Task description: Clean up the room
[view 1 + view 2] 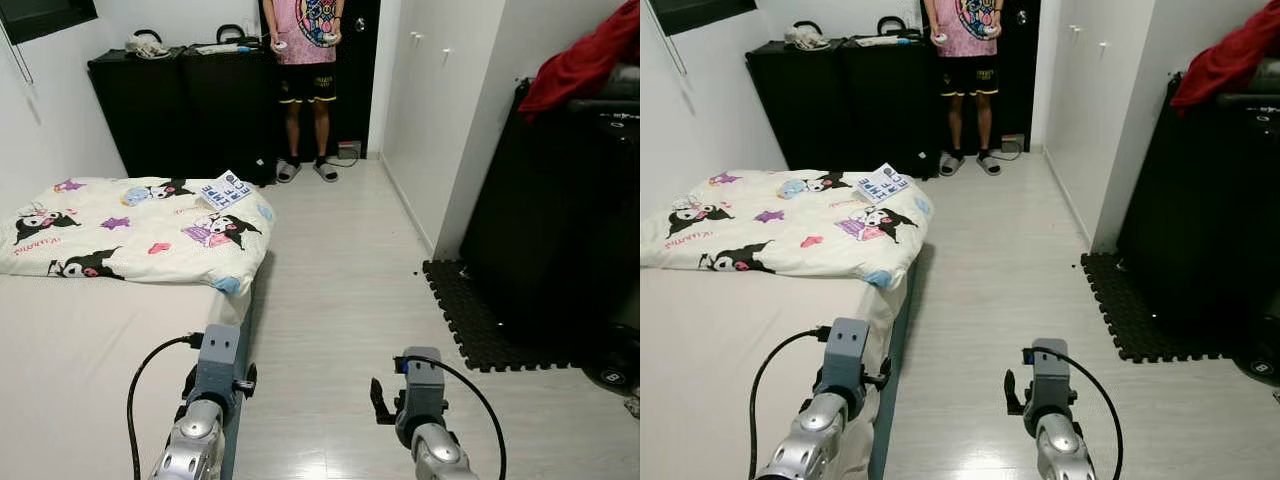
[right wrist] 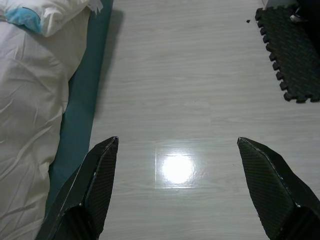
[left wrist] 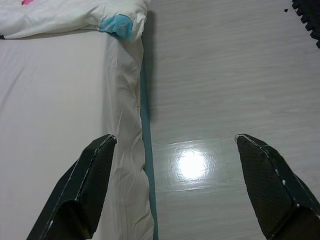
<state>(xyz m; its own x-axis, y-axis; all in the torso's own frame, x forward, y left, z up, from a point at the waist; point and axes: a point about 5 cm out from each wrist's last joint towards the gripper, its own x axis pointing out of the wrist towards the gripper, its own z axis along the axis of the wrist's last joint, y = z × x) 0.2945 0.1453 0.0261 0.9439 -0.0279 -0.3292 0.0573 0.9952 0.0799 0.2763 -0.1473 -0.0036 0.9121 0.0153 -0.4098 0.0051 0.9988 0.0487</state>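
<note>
bed [image 1: 90,380] along the left wall, quilt [image 1: 130,230] across its far end, a card [image 1: 226,190] on the quilt's far right corner; mat [image 1: 480,315] right; person [image 1: 306,80] behind.

I see one printed item: a white card [image 1: 226,189] with blue block letters lying on the cartoon-print duvet [image 1: 130,232] at the bed's far corner. The lettering is upside down to me and too small to read reliably.

Glossy pale wood-look floor [image 2: 190,90], soft wrinkled cloth bedsheet [image 3: 45,110], and seemingly matt foam mat [image 1: 480,320].
</note>
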